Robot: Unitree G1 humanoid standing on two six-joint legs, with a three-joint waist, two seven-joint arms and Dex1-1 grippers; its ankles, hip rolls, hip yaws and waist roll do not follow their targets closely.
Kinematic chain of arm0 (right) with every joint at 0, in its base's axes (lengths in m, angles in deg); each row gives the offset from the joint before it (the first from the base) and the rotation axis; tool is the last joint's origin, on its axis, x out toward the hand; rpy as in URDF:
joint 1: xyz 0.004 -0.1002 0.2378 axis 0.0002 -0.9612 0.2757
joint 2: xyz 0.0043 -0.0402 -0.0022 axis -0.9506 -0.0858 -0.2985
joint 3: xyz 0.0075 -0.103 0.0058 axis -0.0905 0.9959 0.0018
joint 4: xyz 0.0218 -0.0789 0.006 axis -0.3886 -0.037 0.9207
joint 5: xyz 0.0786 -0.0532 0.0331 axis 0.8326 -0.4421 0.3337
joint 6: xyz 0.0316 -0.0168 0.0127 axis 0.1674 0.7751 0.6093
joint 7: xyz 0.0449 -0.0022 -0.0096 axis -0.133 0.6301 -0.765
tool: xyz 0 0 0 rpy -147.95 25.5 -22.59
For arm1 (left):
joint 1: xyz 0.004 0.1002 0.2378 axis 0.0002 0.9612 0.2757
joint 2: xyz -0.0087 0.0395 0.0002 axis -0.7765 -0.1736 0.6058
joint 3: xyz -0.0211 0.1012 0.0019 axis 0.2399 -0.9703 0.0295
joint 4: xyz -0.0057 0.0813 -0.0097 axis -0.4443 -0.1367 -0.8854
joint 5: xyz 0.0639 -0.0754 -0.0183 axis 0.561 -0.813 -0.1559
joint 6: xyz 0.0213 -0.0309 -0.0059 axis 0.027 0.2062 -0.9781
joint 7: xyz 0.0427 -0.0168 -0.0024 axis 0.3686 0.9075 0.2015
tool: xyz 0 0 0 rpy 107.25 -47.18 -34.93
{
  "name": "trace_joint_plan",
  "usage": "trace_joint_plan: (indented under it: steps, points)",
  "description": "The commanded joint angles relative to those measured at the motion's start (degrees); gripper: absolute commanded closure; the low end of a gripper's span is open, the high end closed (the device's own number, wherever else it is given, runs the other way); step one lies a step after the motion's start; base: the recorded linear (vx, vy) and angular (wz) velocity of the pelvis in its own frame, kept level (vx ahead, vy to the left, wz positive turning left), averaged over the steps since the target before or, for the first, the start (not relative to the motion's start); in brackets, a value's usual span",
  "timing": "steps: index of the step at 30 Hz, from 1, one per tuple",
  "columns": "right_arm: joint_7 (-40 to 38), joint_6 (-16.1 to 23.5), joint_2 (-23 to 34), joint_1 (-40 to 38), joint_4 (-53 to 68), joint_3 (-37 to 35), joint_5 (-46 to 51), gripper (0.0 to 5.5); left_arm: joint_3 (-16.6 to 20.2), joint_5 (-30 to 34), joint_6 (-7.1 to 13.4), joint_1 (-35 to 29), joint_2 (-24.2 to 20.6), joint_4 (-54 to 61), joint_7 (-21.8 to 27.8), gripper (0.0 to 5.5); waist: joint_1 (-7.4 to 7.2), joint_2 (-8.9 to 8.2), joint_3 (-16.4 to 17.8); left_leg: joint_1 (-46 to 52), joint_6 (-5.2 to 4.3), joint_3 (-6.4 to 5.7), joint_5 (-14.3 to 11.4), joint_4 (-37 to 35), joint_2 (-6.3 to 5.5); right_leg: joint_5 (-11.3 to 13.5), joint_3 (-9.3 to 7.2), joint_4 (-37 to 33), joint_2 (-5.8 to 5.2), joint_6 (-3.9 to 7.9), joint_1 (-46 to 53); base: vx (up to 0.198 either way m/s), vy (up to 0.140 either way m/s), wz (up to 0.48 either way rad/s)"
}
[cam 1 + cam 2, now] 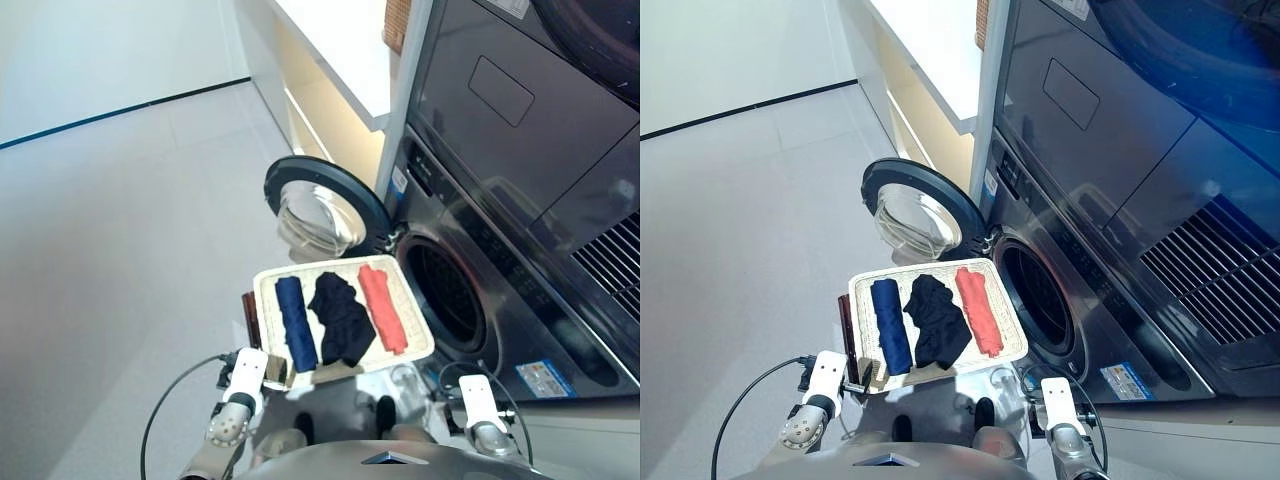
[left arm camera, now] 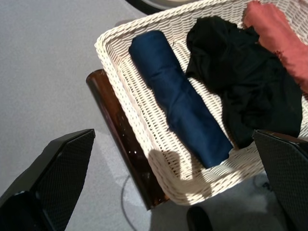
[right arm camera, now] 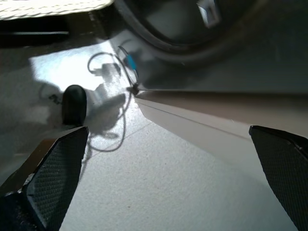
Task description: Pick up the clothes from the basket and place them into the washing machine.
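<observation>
Three garments, woven basket

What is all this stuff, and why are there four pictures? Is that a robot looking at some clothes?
Yes, it is a robot with two arms. The two wide pictures come from cameras on its head, looking down. The other two come from cameras on its wrists.

In front of it sits a white woven basket with three clothes: a navy garment, a black garment and a coral red garment. Beside the basket is the washing machine with its round door swung open.

Each arm ends in a tool with two black fingers. The left tool is open near the basket's corner, holding nothing. The right tool is open too, pointing at the floor.
</observation>
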Motion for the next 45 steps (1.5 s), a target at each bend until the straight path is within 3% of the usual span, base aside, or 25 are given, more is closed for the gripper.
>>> trace_joint_plan:
  steps: [1,18,22,26,33,38,45]
  points:
    - [-1.6,0.9,-0.5,1.5,-2.5,-0.3,1.2,0.0,0.9,-0.5,1.6,-0.5,-0.1,2.9,0.5,0.0,1.18,-2.81,-1.9,-3.8,-1.4,-1.02,2.9,1.1,-0.9,-0.4,-1.43,3.4,-3.15,4.38,-0.1,0.0,0.0,0.0]
    - [-2.2,0.7,-0.8,1.1,3.5,2.2,-1.6,0.0,0.7,5.0,-0.4,-2.3,-2.0,7.4,-1.2,0.0,0.53,-3.04,-1.9,-3.6,-1.4,-0.96,2.8,1.0,-0.88,-0.6,-1.4,3.5,-3.02,4.35,0.0,0.0,0.0,0.0]
    - [-2.3,0.7,-1.1,0.9,4.6,2.8,-2.8,0.0,-0.8,17.9,-0.3,-5.7,-5.6,9.5,-3.7,0.0,0.17,-3.17,-1.9,-3.4,-1.43,-0.84,2.7,0.7,-0.83,-0.7,-1.1,3.4,-2.92,4.35,0.0,0.0,0.0,0.0]
    - [-2.2,0.7,-1.2,0.2,5.8,2.8,-3.8,0.0,-1.0,25.1,-1.3,-7.9,-7.9,8.7,-6.4,0.0,-0.24,-3.27,-1.7,-3.0,-1.43,-0.59,2.6,0.4,-0.91,-0.7,-0.81,3.5,-2.88,4.37,-0.2,0.0,0.0,0.0]
    - [-1.7,0.2,-0.2,-0.2,7.3,2.6,-4.7,0.0,2.6,16.5,-2.1,-7.3,-4.8,5.5,-5.9,0.0,-0.66,-3.26,0.3,-4.9,-1.1,-0.52,2.1,2.6,-1.24,-0.6,-0.49,4.9,-3.42,4.24,-1.7,-0.036,0.008,-0.003]
    - [-2.3,-0.2,0.7,1.9,10.4,3.7,-3.9,0.0,0.5,9.2,-2.8,-10.9,-2.3,5.0,-6.5,0.0,-1.3,-3.51,5.6,-11.3,-0.6,-1.04,1.6,8.2,-1.94,-0.4,-0.12,8.3,-4.06,3.64,-6.4,-0.196,0.015,0.023]
    - [-4.4,-0.3,1.2,4.9,14.2,5.0,-3.3,0.0,-5.4,15.3,-4.2,-20.5,-2.9,3.6,-9.4,0.0,-2.27,-3.78,9.1,-18.8,-0.43,-0.88,2.1,11.8,-2.08,0.7,0.57,10.8,-4.6,3.38,-13.4,-0.136,0.025,0.007]
